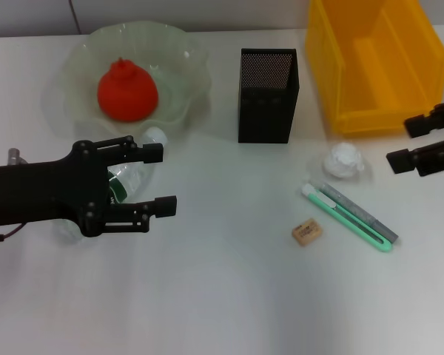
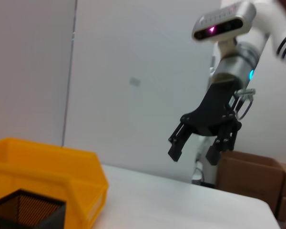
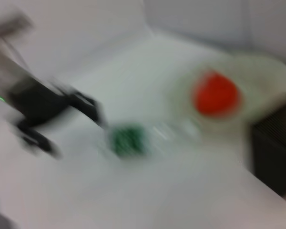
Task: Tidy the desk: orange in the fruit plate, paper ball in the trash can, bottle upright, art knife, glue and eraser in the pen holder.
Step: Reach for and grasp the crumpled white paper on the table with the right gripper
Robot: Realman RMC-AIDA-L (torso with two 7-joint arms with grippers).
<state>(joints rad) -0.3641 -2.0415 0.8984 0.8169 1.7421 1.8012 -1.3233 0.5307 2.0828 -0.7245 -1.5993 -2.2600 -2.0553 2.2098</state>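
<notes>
The orange (image 1: 127, 90) lies in the pale-green fruit plate (image 1: 78, 63) at the back left. The bottle (image 1: 130, 180) lies on its side in front of the plate, with its white cap (image 1: 155, 136) toward the plate. My left gripper (image 1: 160, 180) is open over the bottle, with both fingers above it. The paper ball (image 1: 345, 160), the green art knife (image 1: 348, 214) and the tan eraser (image 1: 307, 232) lie on the table at the right. My right gripper (image 1: 405, 142) is open and empty, right of the paper ball. No glue is in view.
The black mesh pen holder (image 1: 268, 96) stands at the back centre. The yellow trash can (image 1: 377, 59) stands at the back right. The left wrist view shows the right gripper (image 2: 193, 155) above the table, the trash can (image 2: 47, 176) and cardboard boxes (image 2: 250, 171).
</notes>
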